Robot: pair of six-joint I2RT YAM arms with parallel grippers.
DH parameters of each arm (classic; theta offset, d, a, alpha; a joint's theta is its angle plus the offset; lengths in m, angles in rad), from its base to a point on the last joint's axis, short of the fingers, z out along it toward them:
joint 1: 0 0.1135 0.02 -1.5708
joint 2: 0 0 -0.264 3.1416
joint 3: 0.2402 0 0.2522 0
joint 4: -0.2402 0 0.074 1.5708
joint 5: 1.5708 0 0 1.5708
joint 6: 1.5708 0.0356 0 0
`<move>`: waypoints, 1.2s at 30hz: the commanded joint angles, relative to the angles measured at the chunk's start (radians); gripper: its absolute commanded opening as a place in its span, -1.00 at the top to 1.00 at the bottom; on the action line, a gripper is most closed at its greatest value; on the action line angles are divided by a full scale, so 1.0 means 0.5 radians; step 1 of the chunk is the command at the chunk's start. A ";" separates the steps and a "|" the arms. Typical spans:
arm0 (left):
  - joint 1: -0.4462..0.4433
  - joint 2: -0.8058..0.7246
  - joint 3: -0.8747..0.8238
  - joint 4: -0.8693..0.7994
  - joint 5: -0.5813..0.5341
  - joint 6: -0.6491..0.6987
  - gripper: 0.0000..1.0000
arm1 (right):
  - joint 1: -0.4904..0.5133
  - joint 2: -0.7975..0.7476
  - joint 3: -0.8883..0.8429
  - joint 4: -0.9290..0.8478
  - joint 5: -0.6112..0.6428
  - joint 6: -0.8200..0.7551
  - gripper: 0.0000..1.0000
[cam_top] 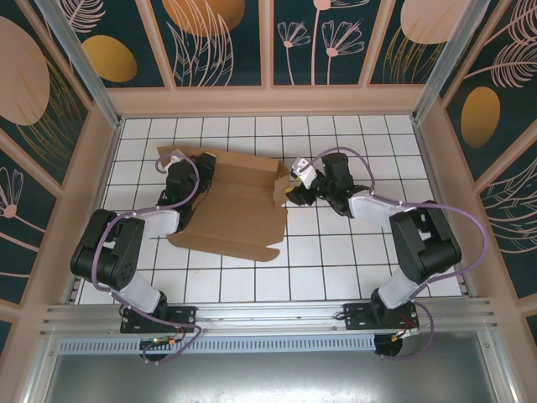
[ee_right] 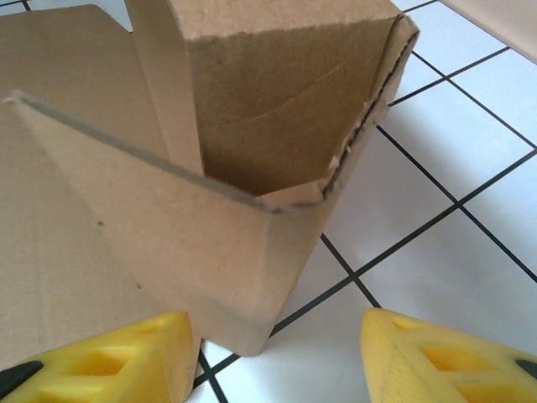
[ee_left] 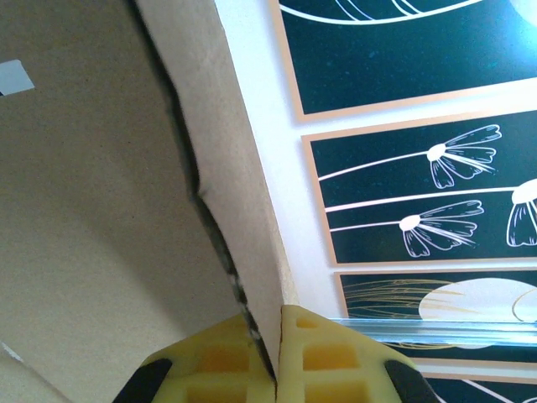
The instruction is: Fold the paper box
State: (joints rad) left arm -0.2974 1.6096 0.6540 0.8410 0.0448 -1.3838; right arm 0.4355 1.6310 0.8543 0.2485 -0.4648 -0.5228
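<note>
Pinches paper box (ee_left: 101,210) edge in left tool (ee_left: 277,357), holds right tool (ee_right: 277,353) spread by raised flap (ee_right: 277,109); risks unsupported flap springing flat.

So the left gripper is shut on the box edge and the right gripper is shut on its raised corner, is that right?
Not quite: the right gripper is open before the raised corner of the box, as the right wrist view shows. The left gripper is indeed shut on the box edge.
</note>
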 commanded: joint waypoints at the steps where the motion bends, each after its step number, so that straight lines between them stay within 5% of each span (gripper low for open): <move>1: -0.010 0.052 -0.026 -0.345 0.067 0.047 1.00 | 0.059 0.062 0.122 0.120 -0.009 -0.031 -0.09; 8: -0.011 0.048 -0.007 -0.326 0.122 -0.024 1.00 | 0.194 0.195 0.236 0.188 0.158 0.032 -0.03; 22: -0.013 0.026 -0.031 -0.274 0.159 -0.103 1.00 | 0.379 0.387 0.344 0.285 1.053 0.393 -0.08; 36: -0.011 0.042 -0.056 -0.236 0.174 -0.177 1.00 | 0.379 0.508 0.486 0.290 1.149 0.537 -0.08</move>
State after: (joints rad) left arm -0.2878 1.6096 0.6601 0.8345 0.0448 -1.4712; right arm 0.6304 1.8633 1.0527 0.3614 0.0376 -0.2962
